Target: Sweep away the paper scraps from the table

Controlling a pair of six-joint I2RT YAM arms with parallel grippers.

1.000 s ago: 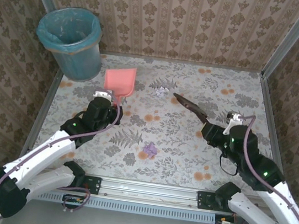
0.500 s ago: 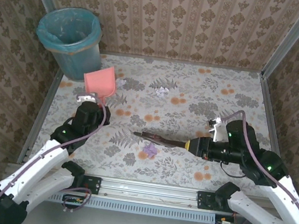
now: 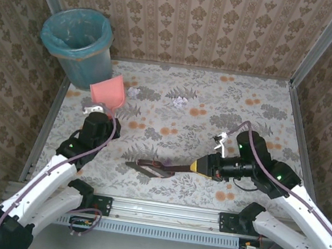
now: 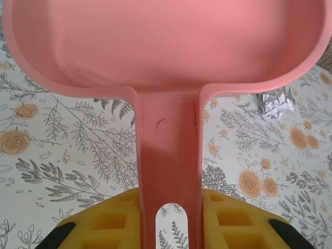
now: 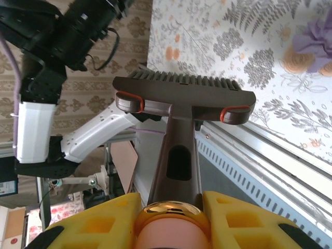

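Observation:
My left gripper is shut on the handle of a pink dustpan, which is raised near the table's back left. My right gripper is shut on the handle of a dark brown brush, whose head lies toward the front middle. A lilac paper scrap lies beside the brush head. Two white scraps sit on the cloth at the back; one scrap shows just right of the dustpan.
A teal bin with a liner stands at the back left corner, just behind the dustpan. The table with its flowered cloth is framed by metal rails, and brown patterned walls close it in.
The right arm swung the brush from the back middle down to the front, its head now left of centre. The left arm carried the dustpan left toward the bin and tilted it.

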